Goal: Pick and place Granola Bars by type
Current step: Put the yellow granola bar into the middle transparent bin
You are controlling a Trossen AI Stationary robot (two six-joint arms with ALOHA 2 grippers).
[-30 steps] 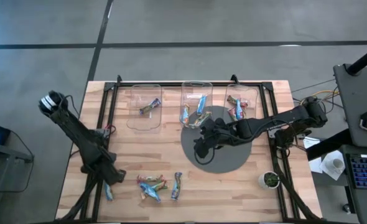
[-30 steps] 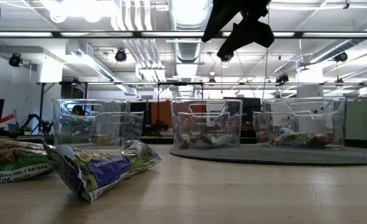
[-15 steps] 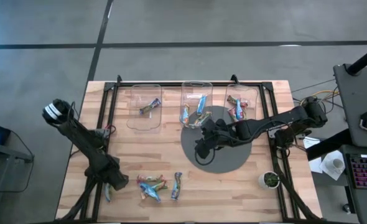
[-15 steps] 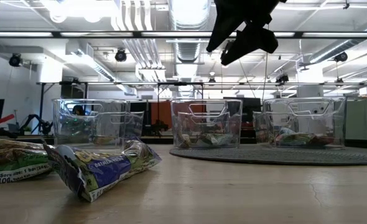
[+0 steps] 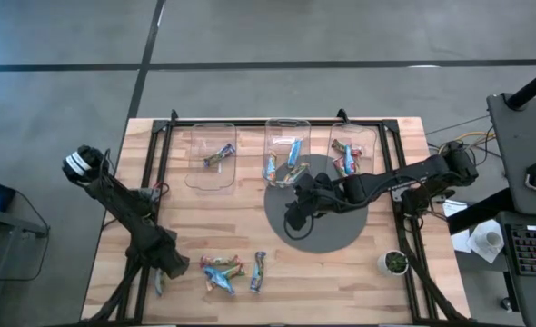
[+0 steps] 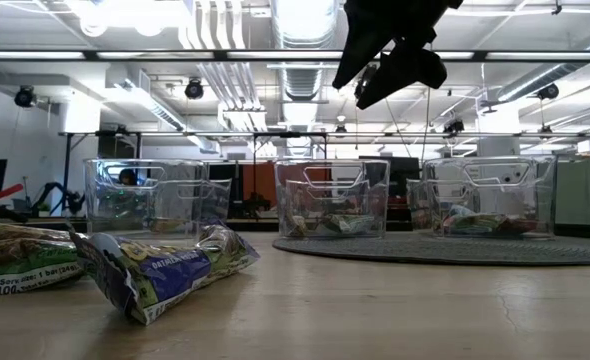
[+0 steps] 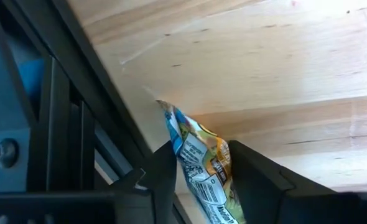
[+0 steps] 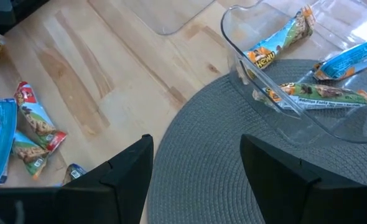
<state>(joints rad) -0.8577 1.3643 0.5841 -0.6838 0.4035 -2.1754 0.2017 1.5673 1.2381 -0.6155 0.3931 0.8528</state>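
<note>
Several granola bars (image 5: 221, 271) lie loose near the table's near edge, and others lie in three clear bins (image 5: 288, 150) at the far side. My left gripper (image 7: 202, 171) is low at the near left corner, closing on a blue-and-yellow bar (image 7: 196, 149). My right gripper (image 8: 196, 180) hangs open, high above the grey round mat (image 5: 318, 222), in front of the middle bin. In the low view it shows near the top of the picture (image 6: 390, 50). A blue-and-green bar (image 6: 160, 270) lies flat on the wood. My left gripper has the blue-and-yellow bar between its two fingers, across the wrapper's width, partway along its length (image 7: 199, 165). The fingers come down at it from above. The bar's free end (image 7: 162, 106) points away from the fingers and lies on the wood beside the black frame rail.
A black frame rail (image 7: 65, 124) runs close beside my left gripper at the table's left edge. A small potted plant (image 5: 394, 262) stands at the near right. The middle and right bins sit partly on the grey mat. Bare wood lies between the bins and the loose bars.
My left arm has swung toward the near edge and gone lower, bringing its gripper over the bar at the near left corner. My right arm has stayed nearly still above the mat.
</note>
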